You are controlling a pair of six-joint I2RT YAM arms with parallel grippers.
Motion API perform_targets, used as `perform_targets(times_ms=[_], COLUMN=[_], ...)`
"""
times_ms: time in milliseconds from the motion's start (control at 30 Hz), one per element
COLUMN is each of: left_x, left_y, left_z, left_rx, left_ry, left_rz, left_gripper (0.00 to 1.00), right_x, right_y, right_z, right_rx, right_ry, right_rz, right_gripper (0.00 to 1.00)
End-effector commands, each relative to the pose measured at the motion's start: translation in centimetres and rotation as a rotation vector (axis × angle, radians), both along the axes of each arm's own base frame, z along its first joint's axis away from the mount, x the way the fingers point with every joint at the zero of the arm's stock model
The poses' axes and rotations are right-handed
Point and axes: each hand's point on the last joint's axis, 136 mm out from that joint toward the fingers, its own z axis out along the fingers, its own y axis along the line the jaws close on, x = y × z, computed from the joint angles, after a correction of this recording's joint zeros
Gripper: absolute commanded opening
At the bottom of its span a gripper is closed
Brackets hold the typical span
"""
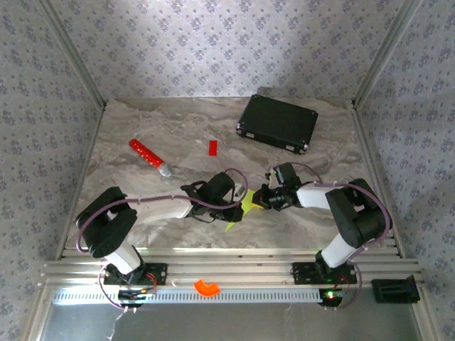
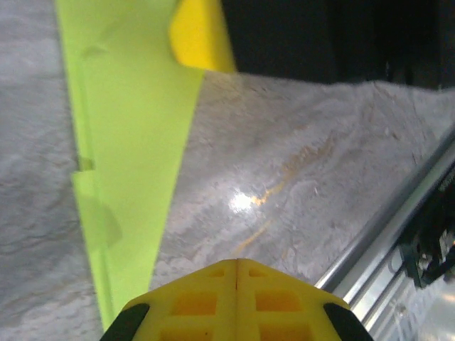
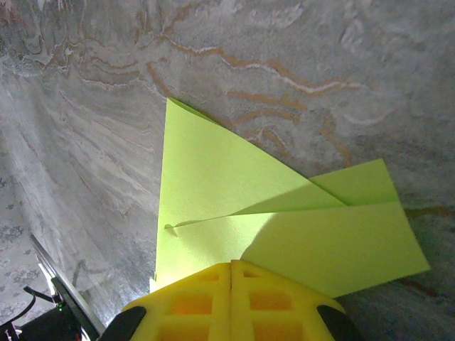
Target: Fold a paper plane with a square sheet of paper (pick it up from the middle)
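- Two tools meet at the middle of the marble bench (image 1: 163,128). The left tool (image 2: 237,284) has its yellow fingers pressed together, tip at the paper's edge.
- Between them, the folded lime-green paper (image 3: 234,192) lies flat, creased, with one pointed corner.
- The right tool (image 3: 231,284), fingers also together, sits on the paper.
- A black case (image 1: 277,122) lies well behind.

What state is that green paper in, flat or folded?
Folded: the green paper shows overlapping layers, with a crease line running across it.
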Motion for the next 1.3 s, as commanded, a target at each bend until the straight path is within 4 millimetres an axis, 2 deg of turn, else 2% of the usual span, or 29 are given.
perform_targets(times_ms=[0,167,400,533,633,767,933,1033,1133,1267], left_x=[-1.7,-2.1,-3.2,-3.7,-3.4,-1.6,3.0,5.3,6.8,7.7], left_y=[0.2,1.5,3.6,4.2,4.0,3.6,4.6,5.3,5.7,6.1], left_z=[-1.4,-3.9,-5.7,-5.4,-4.0,-1.4,1.1,2.5,3.1,2.4], left_rx=[0.025,0.037,0.049,0.034,0.002,-0.051,-0.071,-0.108,-0.139,-0.13], left_ry=[0.058,0.093,0.146,0.153,0.125,0.057,0.005,-0.022,-0.026,-0.006], left_rz=[-0.072,-0.022,0.027,0.044,0.051,0.088,0.232,0.325,0.385,0.42], left_gripper=[0.02,0.0,0.0,0.0,0.01,0.01,0.01,0.02,0.05,0.07], right_x=[-1.1,-1.2,-1.3,-1.2,-0.9,-0.1,0.6,0.5,0.1,-0.5], right_y=[-1.8,-1.9,-2.0,-1.9,-1.5,-0.5,-0.2,-0.6,-1.3,-2.3], right_z=[-2.4,-2.4,-2.5,-2.3,-1.9,-0.1,2.3,3.0,3.2,3.3], right_rx=[-0.086,-0.087,-0.082,-0.074,-0.047,0.007,0.021,0.007,-0.024,-0.049], right_ry=[0.064,0.066,0.065,0.059,0.045,0.001,-0.071,-0.087,-0.091,-0.093], right_rz=[-0.021,-0.019,-0.015,-0.013,-0.005,0.017,0.004,-0.016,-0.041,-0.073], right_gripper=[0.0,0.0,0.0,0.0,0.0,0.0,0.04,0.06,0.1,0.14])
